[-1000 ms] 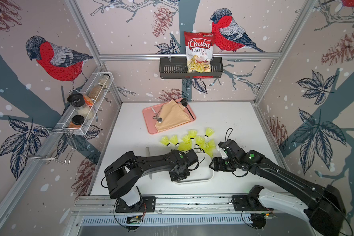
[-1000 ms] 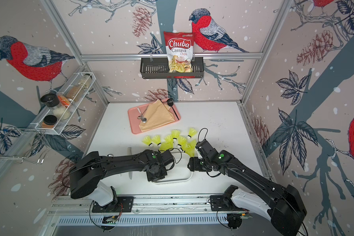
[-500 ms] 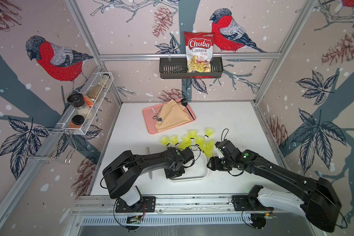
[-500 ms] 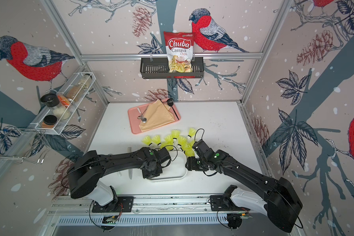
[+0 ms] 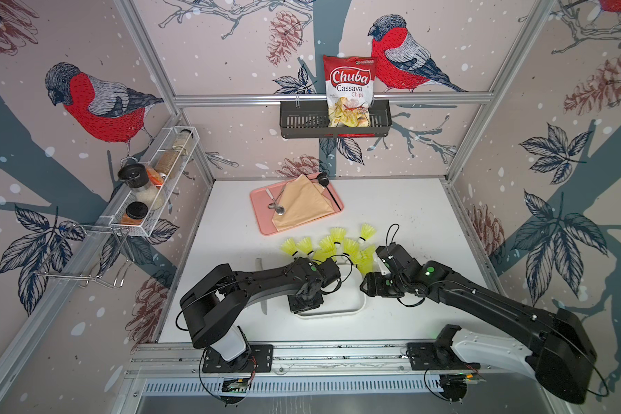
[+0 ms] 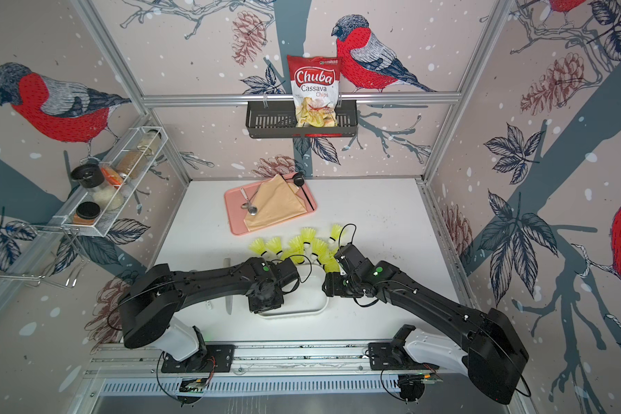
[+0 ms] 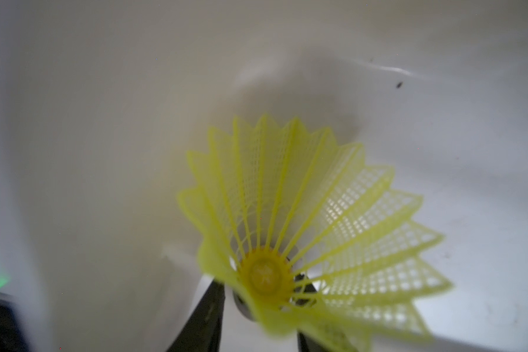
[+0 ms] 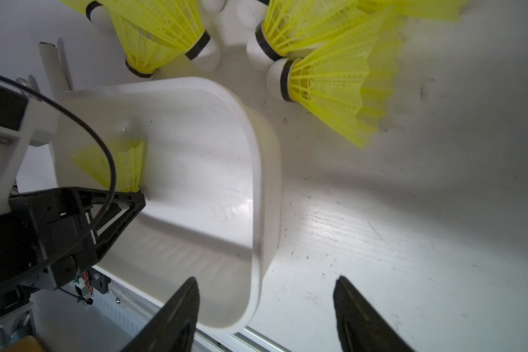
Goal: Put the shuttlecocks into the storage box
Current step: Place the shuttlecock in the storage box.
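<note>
Several yellow-green shuttlecocks (image 5: 337,247) (image 6: 302,247) (image 8: 333,82) lie in a cluster on the table just behind the white storage box (image 5: 341,311) (image 6: 302,312) (image 8: 258,183). My left gripper (image 5: 303,304) (image 7: 259,283) points down into the box. One shuttlecock (image 7: 287,213) (image 8: 128,167) sits between its fingers, cork towards the box floor. The jaws stand slightly apart, with a gap showing beside the white tip. My right gripper (image 5: 368,283) (image 8: 265,280) is open at the box's right end, one finger over the inside and one over the table, holding nothing.
A pink tray (image 5: 266,222) with a tan cloth and a spoon sits behind the shuttlecocks. A knife (image 5: 264,304) lies left of the box, partly under my left arm. A black basket (image 5: 302,123) with a chips bag hangs on the back wall, a wire spice rack (image 5: 151,186) on the left wall.
The box and my left gripper have shifted a little to the left. My right gripper has followed leftward to the box's right end.
</note>
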`<state>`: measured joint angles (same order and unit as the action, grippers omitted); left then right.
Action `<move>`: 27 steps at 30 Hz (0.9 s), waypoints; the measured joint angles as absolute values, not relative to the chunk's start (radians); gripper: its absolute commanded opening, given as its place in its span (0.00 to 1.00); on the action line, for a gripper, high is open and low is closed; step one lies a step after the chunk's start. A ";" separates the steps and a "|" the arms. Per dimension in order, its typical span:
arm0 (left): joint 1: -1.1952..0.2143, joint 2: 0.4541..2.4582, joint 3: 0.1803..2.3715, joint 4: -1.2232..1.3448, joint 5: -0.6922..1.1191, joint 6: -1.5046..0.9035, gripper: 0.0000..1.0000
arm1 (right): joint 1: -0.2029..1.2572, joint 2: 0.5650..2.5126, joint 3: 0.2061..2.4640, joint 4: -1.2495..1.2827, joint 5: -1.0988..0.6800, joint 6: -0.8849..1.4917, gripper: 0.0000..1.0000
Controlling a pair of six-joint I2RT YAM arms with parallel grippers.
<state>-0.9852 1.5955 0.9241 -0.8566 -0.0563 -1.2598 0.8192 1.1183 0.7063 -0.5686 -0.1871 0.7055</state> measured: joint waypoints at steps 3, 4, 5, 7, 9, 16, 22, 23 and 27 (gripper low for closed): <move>-0.985 1.586 0.924 -0.858 -0.060 -1.260 0.41 | 0.820 1.119 0.715 -0.569 -0.183 0.706 0.72; -0.985 1.583 0.925 -0.859 -0.062 -1.260 0.41 | 0.820 1.119 0.719 -0.570 -0.182 0.706 0.72; -0.985 1.579 0.926 -0.865 -0.064 -1.261 0.41 | 0.820 1.119 0.722 -0.570 -0.179 0.706 0.73; -0.985 1.570 0.929 -0.876 -0.071 -1.263 0.41 | 0.820 1.120 0.728 -0.570 -0.173 0.706 0.74; -0.985 1.560 0.930 -0.878 -0.076 -1.269 0.41 | 0.820 1.123 0.733 -0.570 -0.166 0.706 0.74; -0.985 1.542 0.953 -0.901 -0.083 -1.277 0.41 | 0.811 1.138 0.759 -0.574 -0.155 0.710 0.76; -0.985 1.518 0.970 -0.920 -0.091 -1.283 0.43 | 0.791 1.139 0.780 -0.582 -0.138 0.714 0.78; -0.985 1.512 0.973 -0.925 -0.093 -1.283 0.44 | 0.788 1.138 0.782 -0.583 -0.137 0.714 0.78; -0.984 1.489 0.985 -0.936 -0.106 -1.285 0.45 | 0.770 1.137 0.795 -0.585 -0.137 0.733 0.79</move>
<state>-0.9844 1.4891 0.9848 -0.9360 -0.1059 -1.2846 0.7700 1.1374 0.7948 -0.5854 -0.1371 0.7330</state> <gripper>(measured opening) 0.444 0.784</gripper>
